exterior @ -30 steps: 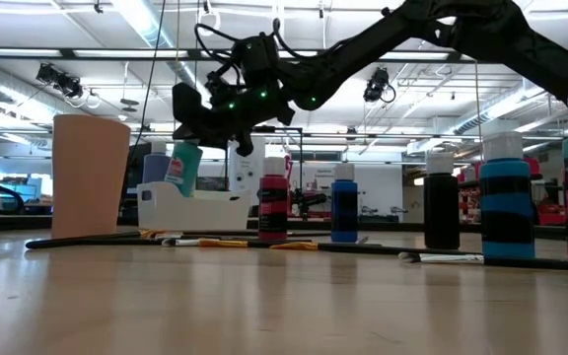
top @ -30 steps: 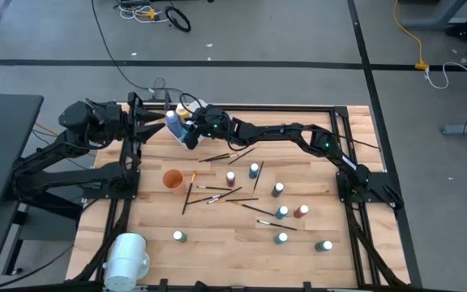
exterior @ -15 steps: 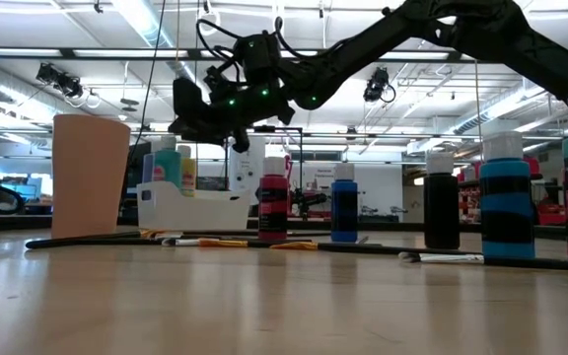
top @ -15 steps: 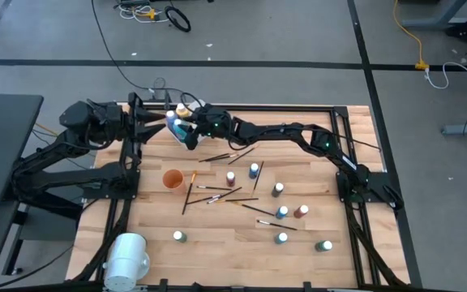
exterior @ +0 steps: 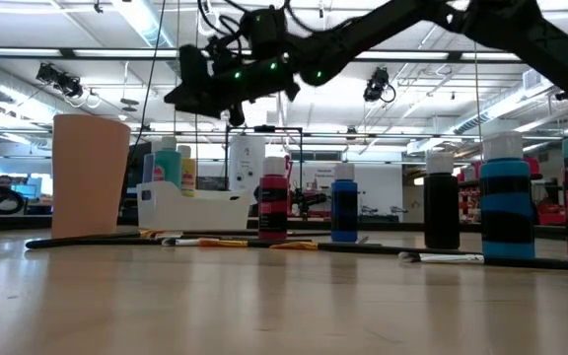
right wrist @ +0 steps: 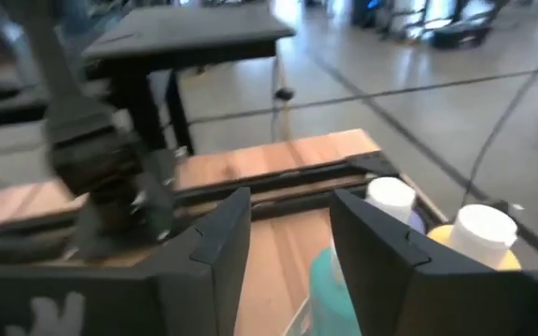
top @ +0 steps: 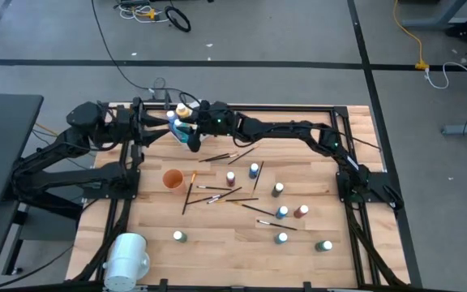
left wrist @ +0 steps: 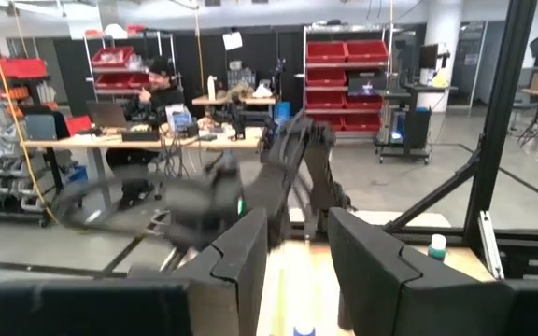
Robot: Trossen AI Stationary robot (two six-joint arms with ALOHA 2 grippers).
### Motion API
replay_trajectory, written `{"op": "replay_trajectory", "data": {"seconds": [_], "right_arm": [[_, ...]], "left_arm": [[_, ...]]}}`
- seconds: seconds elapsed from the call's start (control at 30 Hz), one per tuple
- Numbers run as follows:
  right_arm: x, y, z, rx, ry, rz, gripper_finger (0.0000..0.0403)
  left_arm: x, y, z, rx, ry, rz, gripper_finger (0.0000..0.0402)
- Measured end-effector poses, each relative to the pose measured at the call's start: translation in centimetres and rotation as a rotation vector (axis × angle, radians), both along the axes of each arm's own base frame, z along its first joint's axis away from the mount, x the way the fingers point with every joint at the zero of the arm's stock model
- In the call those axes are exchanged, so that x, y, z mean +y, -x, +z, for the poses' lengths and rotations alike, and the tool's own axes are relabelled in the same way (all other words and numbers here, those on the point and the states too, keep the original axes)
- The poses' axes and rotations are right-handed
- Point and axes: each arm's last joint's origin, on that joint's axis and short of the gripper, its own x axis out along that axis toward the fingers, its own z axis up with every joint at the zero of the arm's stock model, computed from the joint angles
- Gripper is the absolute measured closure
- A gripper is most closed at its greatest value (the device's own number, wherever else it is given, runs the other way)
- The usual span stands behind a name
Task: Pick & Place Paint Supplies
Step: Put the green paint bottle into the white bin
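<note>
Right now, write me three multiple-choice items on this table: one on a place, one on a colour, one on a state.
1. Where is the right end effector?
A. Above the white tub at the table's far left corner
B. Low over the table's near right corner
C. Off the table, over the floor

2. What colour is the cup standing on the table?
A. Blue
B. Orange
C. Black

3. What state is the right end effector in?
A. Shut with nothing in it
B. Shut on a load
C. Open, with nothing between its fingers

Answers:
1. A: the high and low views both show it hanging over the tub.
2. B: it shows orange from above.
3. C: the right wrist view shows a clear gap, with the teal bottle below it in the tub.
</note>
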Motion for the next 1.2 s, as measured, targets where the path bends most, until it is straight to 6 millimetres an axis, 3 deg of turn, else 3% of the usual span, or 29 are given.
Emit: {"op": "replay_trajectory", "data": {"seconds": [0.17,0.47,0.63,0.87,1.03,1.2], "right_arm": [[1.7,1.6,3.1,0.085,-0.008,0.114,0.027],[6.2,3.9,6.4,0.205,0.046,0.215,0.0277],[8.4,6.6,5.7,0.21,0.015,0.246,0.0277],[11.3,14.3,5.0,0.123,0.013,0.169,0.0277],[13.2,19.2,3.4,0.064,0.016,0.158,0.0277],[14.8,22.5,1.9,-0.045,0.019,0.218,0.0277]], "left_arm": [[0.0,-0.1,-0.4,0.011,0.005,-0.003,0.0277],[0.1,-0.5,-3.5,-0.001,0.027,-0.005,0.0277],[-0.2,0.0,-5.3,-0.053,0.012,-0.038,0.0277],[-0.3,0.2,-8.4,-0.132,0.12,-0.07,0.0277],[-0.2,-1.0,-10.3,-0.096,0.156,-0.156,0.0277],[-0.1,-3.1,-11.5,-0.027,0.176,-0.202,0.0277]]}}
